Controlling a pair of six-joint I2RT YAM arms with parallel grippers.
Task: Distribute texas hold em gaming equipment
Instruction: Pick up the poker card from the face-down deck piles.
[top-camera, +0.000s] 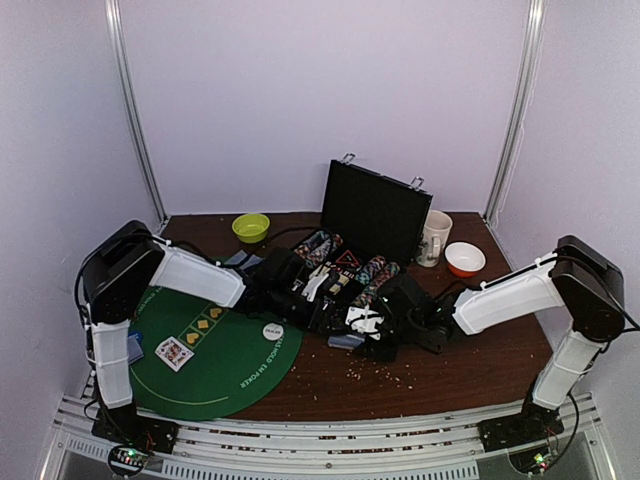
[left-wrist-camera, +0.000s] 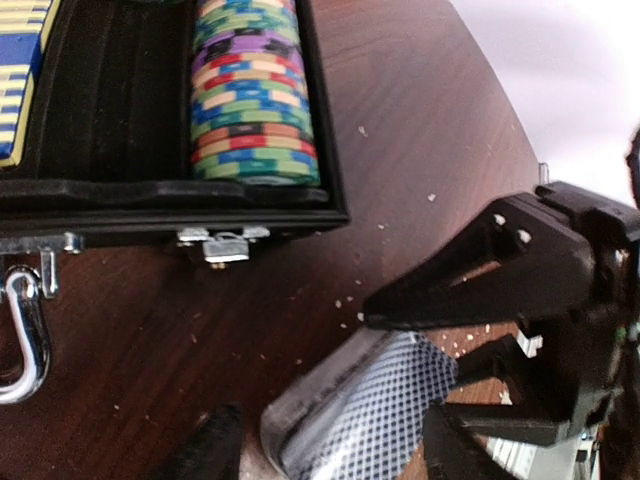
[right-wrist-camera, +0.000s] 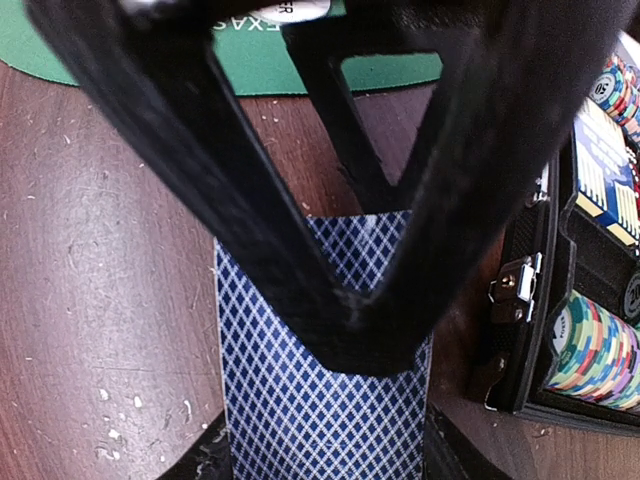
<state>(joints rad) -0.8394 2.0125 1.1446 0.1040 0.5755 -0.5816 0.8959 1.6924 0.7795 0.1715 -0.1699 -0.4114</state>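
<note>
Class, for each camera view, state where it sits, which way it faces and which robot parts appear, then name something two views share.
Top external: above and behind the left arm and right arm, both shown, facing down at the brown wooden table.
Left wrist: on the left arm, facing the black chip case; left pincer at bottom edge.
Right wrist: on the right arm, facing down; right pincer holds the blue diamond-backed card deck.
Shared: both wrist views show deck and case.

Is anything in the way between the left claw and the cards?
No, nothing visible. The deck of cards, gripped in the right claw, sits right between the open fingers of the left claw.
</note>
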